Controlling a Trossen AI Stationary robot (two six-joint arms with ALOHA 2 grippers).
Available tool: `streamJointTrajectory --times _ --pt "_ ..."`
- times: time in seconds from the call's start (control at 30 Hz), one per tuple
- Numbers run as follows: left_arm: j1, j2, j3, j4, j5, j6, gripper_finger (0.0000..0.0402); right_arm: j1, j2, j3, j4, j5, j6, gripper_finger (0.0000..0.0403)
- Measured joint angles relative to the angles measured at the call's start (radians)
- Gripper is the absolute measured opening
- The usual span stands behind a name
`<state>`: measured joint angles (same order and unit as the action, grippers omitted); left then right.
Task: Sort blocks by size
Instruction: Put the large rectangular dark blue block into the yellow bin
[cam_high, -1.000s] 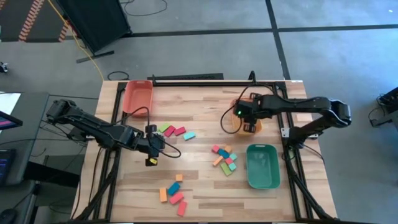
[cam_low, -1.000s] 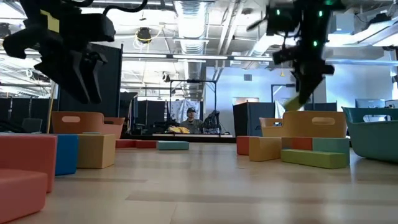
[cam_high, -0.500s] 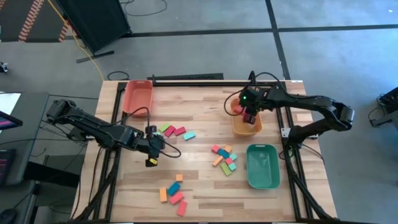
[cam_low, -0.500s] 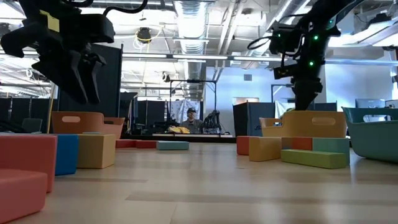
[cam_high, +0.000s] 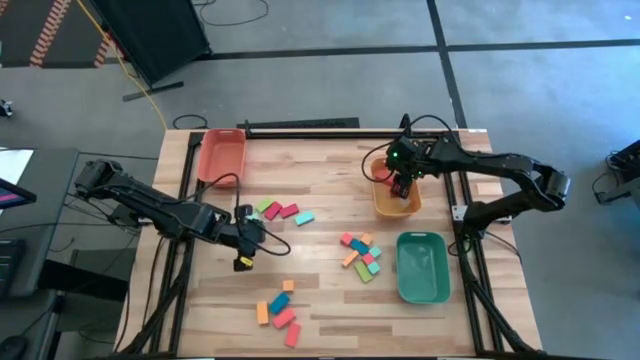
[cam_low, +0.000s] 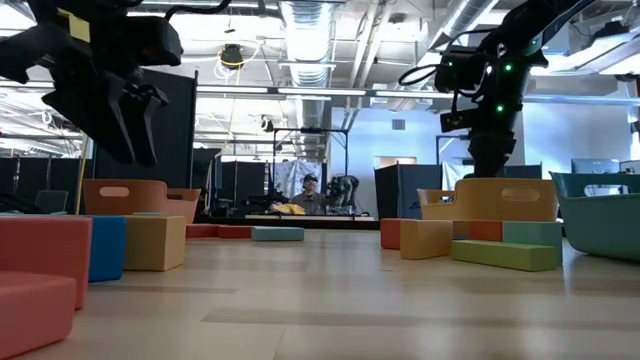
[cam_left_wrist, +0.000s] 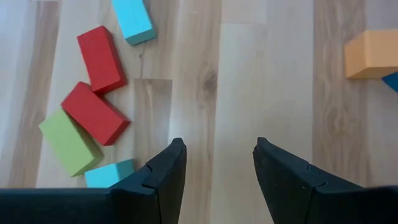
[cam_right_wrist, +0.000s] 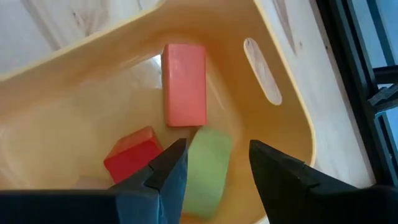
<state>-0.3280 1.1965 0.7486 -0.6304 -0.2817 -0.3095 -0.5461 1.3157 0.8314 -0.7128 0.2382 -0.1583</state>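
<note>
1. My right gripper (cam_right_wrist: 214, 171) hung inside the orange plastic tray (cam_right_wrist: 292, 118) with its fingers apart and nothing between them. A green rectangular block (cam_right_wrist: 208, 168) lay flat on the tray floor in the gap between my fingertips.

2. Just beyond that green block lay a pink rectangular bar (cam_right_wrist: 184, 84), and beside my one finger sat a small red block (cam_right_wrist: 132, 157). All three rested on the tray floor, close together.

3. My left gripper (cam_left_wrist: 217, 162) hovered over the wooden table (cam_left_wrist: 236, 68) with its fingers apart, holding nothing. Only bare wood showed between them.

4. To one side of my left fingers lay a cluster: two red rectangular blocks (cam_left_wrist: 101, 58), a light green block (cam_left_wrist: 69, 142) and two teal blocks (cam_left_wrist: 132, 22), some touching each other. An orange block (cam_left_wrist: 372, 53) sat well off to the other side.

5. From above, more loose coloured blocks (cam_high: 361, 255) lay near the green plastic tray (cam_high: 422, 266), and another group (cam_high: 278, 309) sat at the table's near edge.

6. I judged these blocks to be light, stiff and solid, with flat matte faces that should not slip or crush.

7. I judged the best hold to be across a block's short width, on two opposite flat sides near its middle, so a long bar would not tip.

8. Where blocks touched, I expected that a finger might nudge a neighbour, so an outer block looked easier to take.
</note>
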Motion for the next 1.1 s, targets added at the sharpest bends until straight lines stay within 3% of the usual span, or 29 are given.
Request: streamJointTrajectory --times 0.27,0.43,0.63,0.9,1.1 --pt "-0.037 0.000 0.000 0.001 0.000 -0.023 0.0178 0.025 -0.054 0.000 0.029 -0.001 0.011 0.0209" --pt "-0.055 0.000 0.000 0.001 0.000 -0.024 0.0178 0.115 -0.097 0.000 0.067 -0.064 0.012 0.0210" --pt "-0.055 0.000 0.000 0.001 0.000 -0.028 0.0178 0.315 -0.095 0.000 0.180 -0.187 0.021 0.0210" --pt "-0.055 0.000 0.000 0.001 0.000 -0.028 0.0178 0.622 0.020 0.001 0.491 -0.198 0.012 0.0210" --pt "-0.055 0.000 0.001 0.002 0.024 -0.048 0.0178 0.747 0.131 0.001 0.721 -0.199 -0.007 0.0210"
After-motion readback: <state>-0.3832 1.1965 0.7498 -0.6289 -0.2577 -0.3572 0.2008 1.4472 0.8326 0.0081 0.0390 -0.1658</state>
